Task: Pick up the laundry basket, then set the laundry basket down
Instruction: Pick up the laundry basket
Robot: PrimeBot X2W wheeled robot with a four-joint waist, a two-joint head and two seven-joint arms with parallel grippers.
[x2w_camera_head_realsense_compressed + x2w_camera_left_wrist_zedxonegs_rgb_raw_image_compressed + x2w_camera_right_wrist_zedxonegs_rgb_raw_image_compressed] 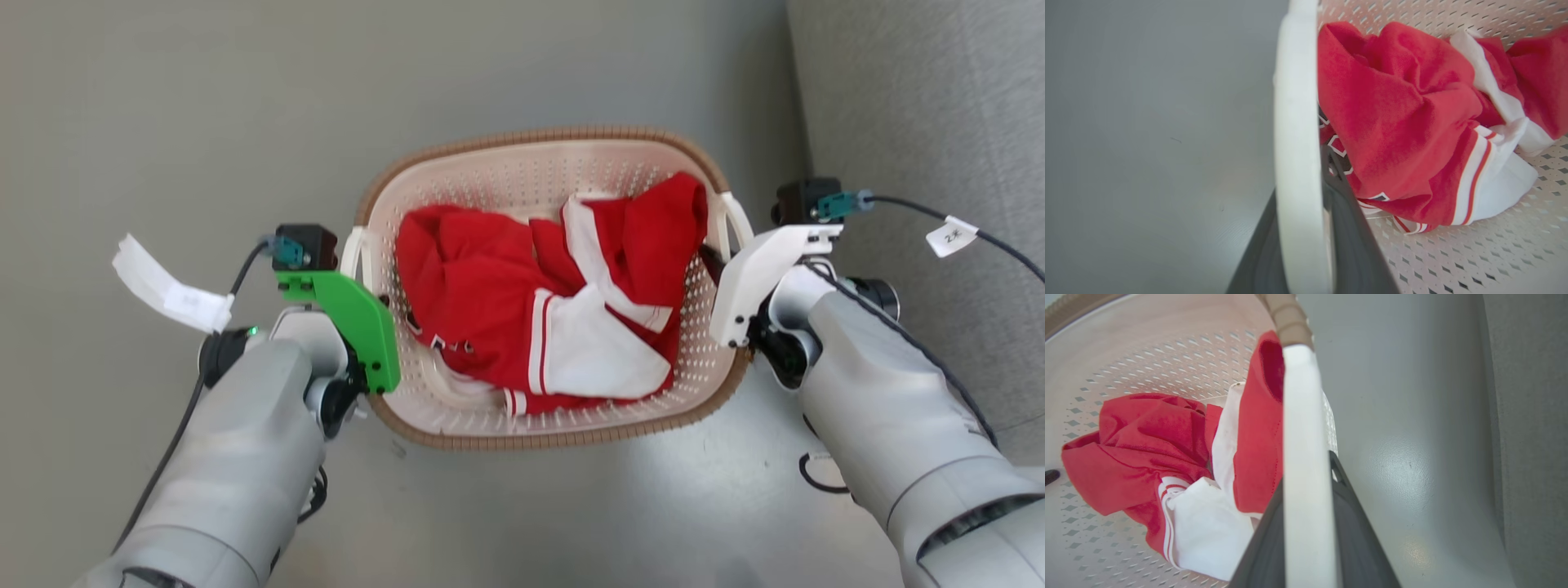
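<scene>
My left gripper (1300, 175) has its two dark fingers pressed against either side of the white loop handle (1296, 122) at the left end of the laundry basket (539, 135). My right gripper (1306, 469) pinches the matching handle (1304, 416) at the right end in the same way.

The basket sits between my two forearms, over the grey floor (163, 122); I cannot tell whether it rests on the floor or hangs just above it. Its mouth faces up and its long axis runs left to right, with a handle on each short end.

A crumpled red and white garment (539, 302) lies inside. I judge the load light and the perforated plastic stiff but slightly springy. The smooth handles could swivel in my fingers, so both ends should rise level. A grey upholstered surface (922, 98) stands to the far right.
</scene>
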